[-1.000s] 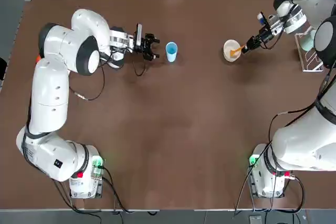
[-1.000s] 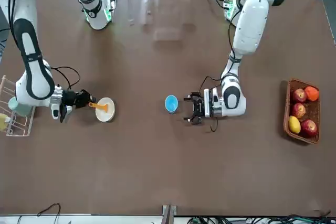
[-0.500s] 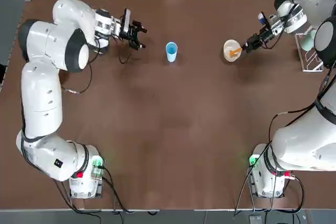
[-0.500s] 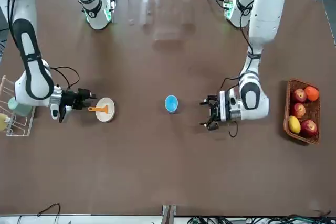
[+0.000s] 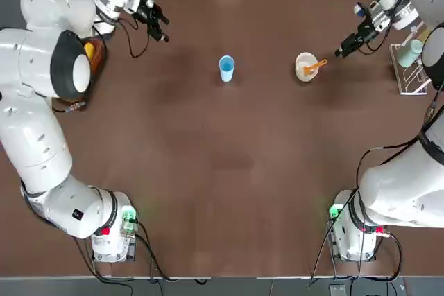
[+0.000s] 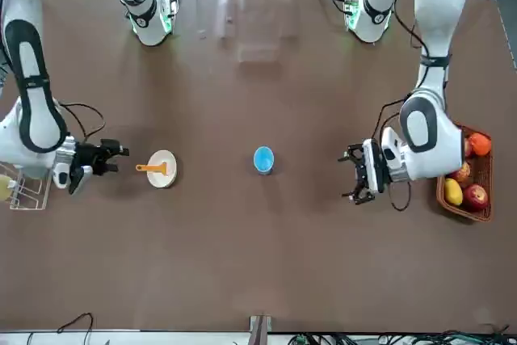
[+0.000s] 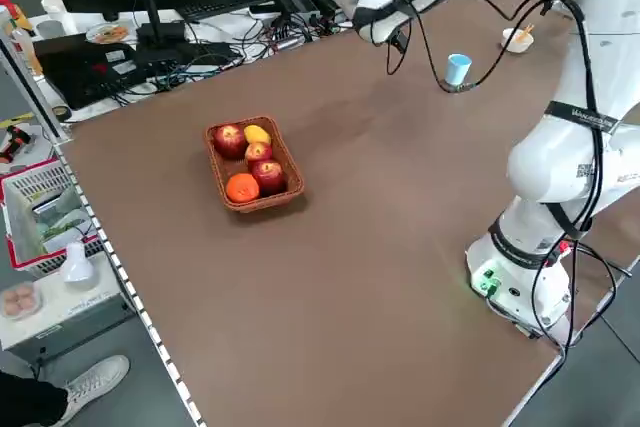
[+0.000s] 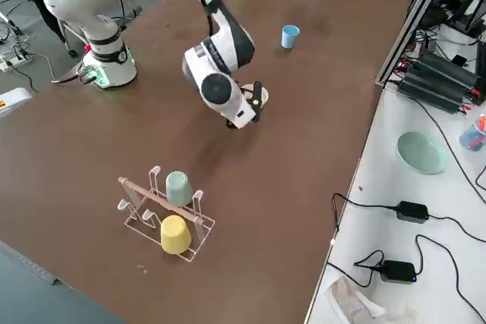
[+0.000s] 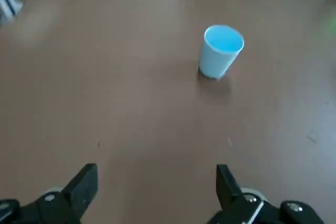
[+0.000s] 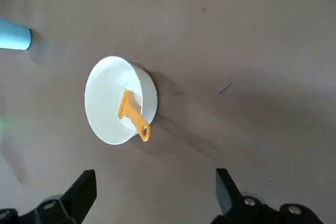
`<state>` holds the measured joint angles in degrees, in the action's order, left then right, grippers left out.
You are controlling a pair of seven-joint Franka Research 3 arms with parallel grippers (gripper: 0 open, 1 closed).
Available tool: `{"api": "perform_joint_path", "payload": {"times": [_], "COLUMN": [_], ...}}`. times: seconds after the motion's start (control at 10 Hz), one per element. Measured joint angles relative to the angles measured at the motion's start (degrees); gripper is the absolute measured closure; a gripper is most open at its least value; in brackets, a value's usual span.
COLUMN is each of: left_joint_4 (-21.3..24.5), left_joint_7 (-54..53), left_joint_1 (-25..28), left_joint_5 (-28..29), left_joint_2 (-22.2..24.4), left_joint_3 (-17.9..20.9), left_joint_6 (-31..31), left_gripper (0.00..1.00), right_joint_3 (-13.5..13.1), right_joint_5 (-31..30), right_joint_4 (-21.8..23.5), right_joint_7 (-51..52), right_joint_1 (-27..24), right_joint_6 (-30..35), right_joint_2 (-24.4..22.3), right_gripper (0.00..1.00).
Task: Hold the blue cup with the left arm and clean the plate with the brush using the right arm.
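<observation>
the blue cup (image 5: 226, 68) stands upright in the upper middle of the overhead frame, touched by neither arm. a free-standing cup leaves its wall accessible, presumably for gripping.

the left gripper (image 5: 161, 26) is at the upper left of that frame, well apart from the cup; its fingers (image 9: 84, 187) are spread wide and hold nothing. this clearance seems to keep the arm out of the right arm's working area.

the plate (image 6: 162, 180) sits left of centre in the front frame. the brush (image 10: 135, 117) lies in it, its orange handle across the rim. this placement keeps the handle raised and easy to regrip, and suggests that brushing is either paused or finished.

the right gripper (image 5: 344, 51), at the upper right of the overhead frame, is also wide and empty, just beside the plate; such spacing would prevent knocking the handle.
</observation>
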<state>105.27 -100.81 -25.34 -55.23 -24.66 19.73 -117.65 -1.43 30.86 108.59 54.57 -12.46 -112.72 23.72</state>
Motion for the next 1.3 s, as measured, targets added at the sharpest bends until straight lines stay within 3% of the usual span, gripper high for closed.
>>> {"api": "perform_joint_path", "payload": {"times": [0.1, 0.3, 0.5, 0.8, 1.0, 1.3], "left_joint_4": [-0.04, -0.21, -0.22, -0.27, -0.18, -0.36], "left_joint_7": [6.20, 20.32, 35.88, 61.99, 73.29, 84.48], "left_joint_1": [-0.03, -0.07, -0.07, -0.12, 0.10, 0.08], "left_joint_5": [4.97, 15.39, 24.64, 38.96, 42.30, 47.30], "left_joint_2": [1.40, 4.19, 7.10, 12.41, 15.35, 19.43], "left_joint_3": [0.25, 1.40, 1.91, 1.93, 2.08, 2.00], "left_joint_6": [-0.68, -1.19, -1.17, 1.92, 3.82, 4.02], "left_gripper": [0.00, 0.00, 0.00, 0.00, 0.00, 0.00], "right_joint_3": [1.71, 7.59, 10.28, 10.48, 10.36, 8.96], "right_joint_5": [-4.65, -13.45, -18.21, -26.36, -30.96, -31.30], "right_joint_4": [-2.75, -6.06, -7.34, -13.13, -19.24, -22.88], "right_joint_7": [-5.77, -22.64, -40.13, -57.79, -62.41, -63.47], "right_joint_1": [0.44, 2.85, 8.35, 13.03, 15.00, 14.68], "right_joint_6": [0.27, 0.42, 0.42, 8.74, 14.99, 22.25], "right_joint_2": [-1.60, -5.28, -8.23, -12.06, -15.46, -19.34], "right_gripper": [0.00, 0.00, 0.00, 0.00, 0.00, 0.00]}}
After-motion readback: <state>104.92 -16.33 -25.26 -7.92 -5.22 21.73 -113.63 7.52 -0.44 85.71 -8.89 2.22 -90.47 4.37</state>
